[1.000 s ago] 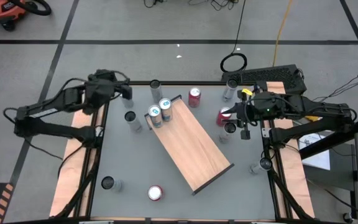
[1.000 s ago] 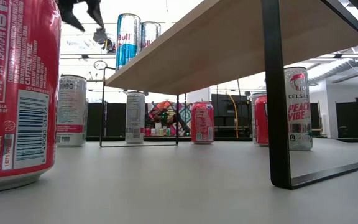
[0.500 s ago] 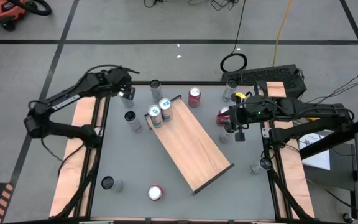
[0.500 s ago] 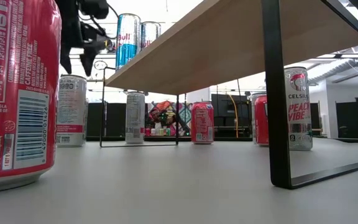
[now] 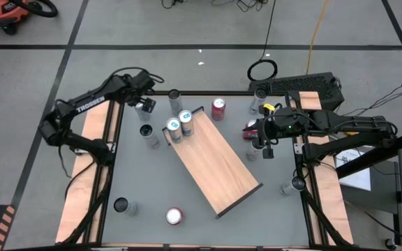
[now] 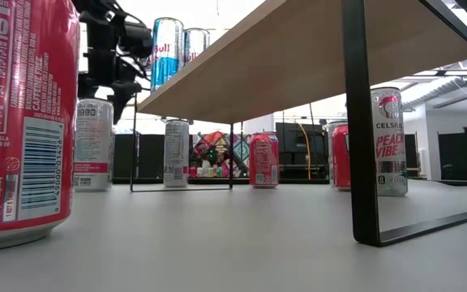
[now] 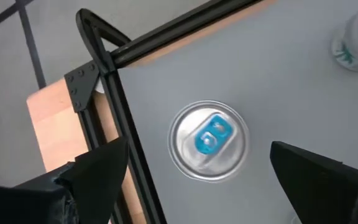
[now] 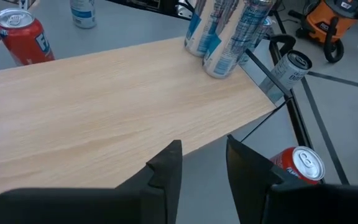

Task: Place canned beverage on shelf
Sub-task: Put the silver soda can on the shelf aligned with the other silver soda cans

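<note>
My left pincer (image 7: 194, 180) hung spread wide above a blue-tabbed can (image 7: 209, 140) at the table's far left corner, well apart from the shelf (image 5: 215, 162); likely rigid, smooth, slippery, best gripped mid-wall; my right pincer (image 8: 202, 163) gripped nothing.

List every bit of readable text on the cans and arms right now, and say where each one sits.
"160", "CAFFEINE FREE", "COCA-COLA": red can nearest the low camera.
"Red Bull", partly hidden: blue-and-silver can on the shelf.
"CELSIUS", "PEACH VIBE": silver can behind the shelf's black leg.
"TROSSEN": left arm in the high view.
Fine print and barcode digits on the other cans: too small to read.
</note>
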You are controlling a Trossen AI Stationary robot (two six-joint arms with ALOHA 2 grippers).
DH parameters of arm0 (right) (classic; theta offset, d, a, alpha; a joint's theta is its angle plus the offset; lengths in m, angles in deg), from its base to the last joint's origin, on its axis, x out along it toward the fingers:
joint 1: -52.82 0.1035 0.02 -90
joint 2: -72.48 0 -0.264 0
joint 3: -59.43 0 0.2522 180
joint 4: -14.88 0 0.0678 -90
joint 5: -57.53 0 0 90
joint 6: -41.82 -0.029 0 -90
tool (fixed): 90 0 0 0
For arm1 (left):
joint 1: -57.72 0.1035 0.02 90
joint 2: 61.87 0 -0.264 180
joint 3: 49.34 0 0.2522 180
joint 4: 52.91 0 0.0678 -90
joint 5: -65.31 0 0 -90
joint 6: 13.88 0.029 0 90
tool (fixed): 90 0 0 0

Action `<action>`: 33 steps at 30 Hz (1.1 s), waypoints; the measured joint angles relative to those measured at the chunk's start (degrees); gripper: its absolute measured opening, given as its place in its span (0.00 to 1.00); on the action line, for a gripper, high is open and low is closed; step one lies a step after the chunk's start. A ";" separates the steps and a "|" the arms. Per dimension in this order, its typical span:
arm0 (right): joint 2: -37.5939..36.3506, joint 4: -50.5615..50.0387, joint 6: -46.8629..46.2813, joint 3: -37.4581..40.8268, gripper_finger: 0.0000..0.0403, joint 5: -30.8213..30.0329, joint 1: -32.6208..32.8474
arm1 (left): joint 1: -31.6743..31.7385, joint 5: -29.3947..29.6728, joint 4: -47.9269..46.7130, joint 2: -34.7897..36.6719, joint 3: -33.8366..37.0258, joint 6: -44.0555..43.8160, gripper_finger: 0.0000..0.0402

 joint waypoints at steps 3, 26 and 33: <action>0.02 0.03 -0.02 0.00 0.24 -0.01 0.00 | 1.44 -1.04 0.23 -0.60 0.00 0.89 0.98; 0.02 0.84 0.02 0.00 0.24 0.03 0.00 | 4.32 -6.47 2.09 -6.07 0.31 2.39 0.92; 0.02 0.84 0.11 0.00 0.24 0.04 -0.01 | 4.55 -8.22 1.94 -6.07 1.62 2.22 0.92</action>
